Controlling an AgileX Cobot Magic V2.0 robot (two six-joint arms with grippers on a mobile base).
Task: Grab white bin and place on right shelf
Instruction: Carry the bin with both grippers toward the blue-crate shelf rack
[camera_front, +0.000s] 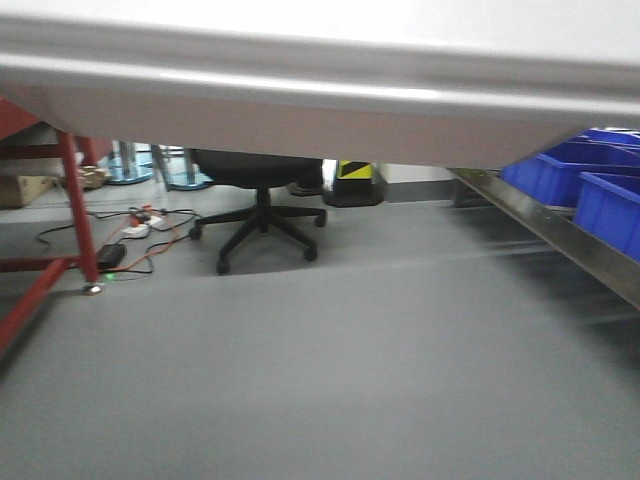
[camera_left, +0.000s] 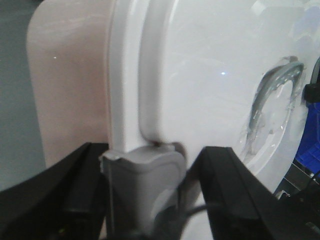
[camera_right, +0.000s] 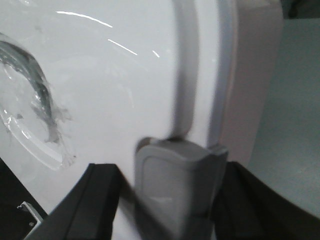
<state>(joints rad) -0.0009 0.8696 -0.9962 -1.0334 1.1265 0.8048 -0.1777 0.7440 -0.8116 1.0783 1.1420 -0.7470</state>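
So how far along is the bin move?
Done: white bin is grasped and off the floor, which shows beneath it in the front view. In hand: left end effector and right end effector each clamp a grey lid latch. Remaining: setting it on the right shelf, the steel rack holding blue bins.

The front view looks forward from beneath the white bin (camera_front: 300, 60), low across the floor (camera_front: 320, 380). Both wrist views sit very close at opposite ends of its lid (camera_left: 210, 75).
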